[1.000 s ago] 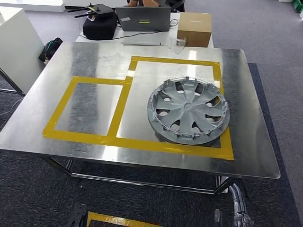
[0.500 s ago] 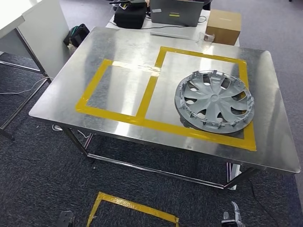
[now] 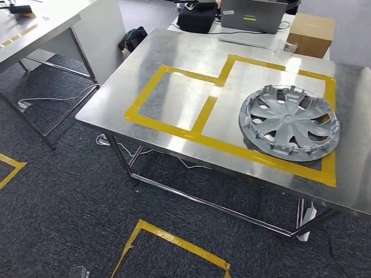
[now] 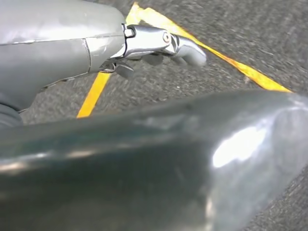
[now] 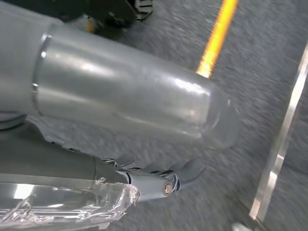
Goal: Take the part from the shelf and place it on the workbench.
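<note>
- Head view: a grey wheel cover (image 3: 289,122) is seen lying flat on a steel workbench (image 3: 131,87), mostly inside the larger of two adjoining rectangles of yellow tape (image 3: 195,136). Its near rim is set just beside the tape strip along the bench's near edge, and its right rim lies over part of the right-hand strip.
- The smaller taped rectangle, to the left of the cover, is bare metal. A margin of bare steel is left between the tape and the bench's near and left edges.
- Behind the bench a laptop (image 3: 253,15), a black bag (image 3: 197,17) and a cardboard box (image 3: 311,35) are set on a second table.
- A steel-topped table (image 3: 35,35) is placed at far left, with open dark carpet (image 3: 65,197) between it and the bench. Yellow floor tape (image 3: 175,240) is laid on the carpet in front of the bench.
- Left wrist view: the left hand (image 4: 160,45) is seen over the carpet with nothing in it, fingers loosely extended and slightly curled.
- Right wrist view: the right hand (image 5: 163,178) is seen over the carpet, nothing held, fingers stretched out; a metal bench leg (image 5: 279,144) lies beside it.
</note>
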